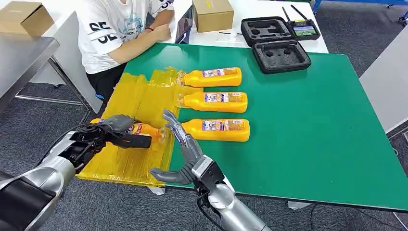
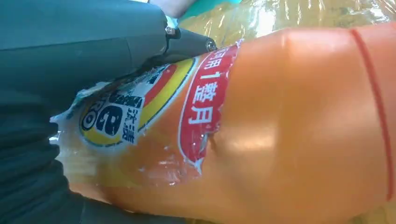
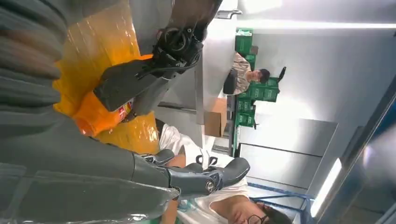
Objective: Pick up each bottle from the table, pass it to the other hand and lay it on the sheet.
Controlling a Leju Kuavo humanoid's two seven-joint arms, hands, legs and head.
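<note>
A: While our left hand (image 1: pixel 118 129) is wrapped around the orange bottle (image 1: pixel 146 130) over the yellow sheet (image 1: pixel 127 103), what worries us most?

B: The grip sits on the label, which looks torn and peeling in the left wrist view. We judge the bottle could slide or roll out of our fingers (image 2: pixel 187 43) when we let go, and it might tip off the near left edge of the sheet, which hangs close to the tabletop (image 1: pixel 312 125) edge.

A: And our right hand (image 1: pixel 185 154)?

B: Its fingers are spread and hold nothing, just right of the held bottle's cap end. If it lingers there, it could knock the nearest of the three bottles (image 1: pixel 215 103) lying in a row on the tabletop, caps touching the sheet's right edge.

A: What can't we make out?

B: Whether the held bottle already rests on the sheet or hangs just above it. Our own left hand hides the bottle's base, and a person (image 1: pixel 120 29) sits at the far left corner, cut off by the frame
</note>
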